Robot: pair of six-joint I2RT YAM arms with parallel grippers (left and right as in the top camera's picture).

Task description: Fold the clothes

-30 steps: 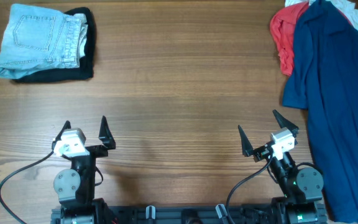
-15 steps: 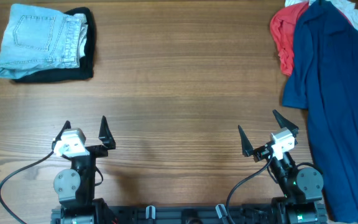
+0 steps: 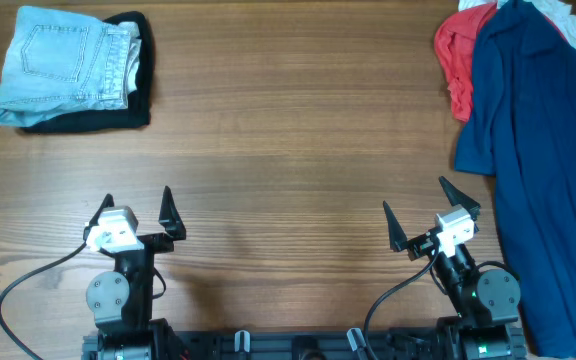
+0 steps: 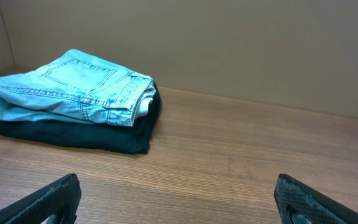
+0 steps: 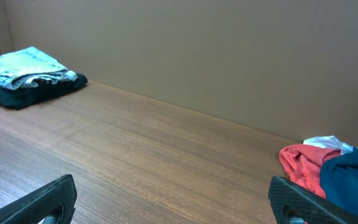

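Clearly the dark blue shirt [image 3: 543,150] lies far-to-near, just right of the right arm [image 3: 460,255]; both jaws stand released, empty.

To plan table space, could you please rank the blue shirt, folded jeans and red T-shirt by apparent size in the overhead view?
Largest: blue shirt, though cut off by the frame.
Then: folded jeans.
Smallest: red T-shirt, only partly showing.
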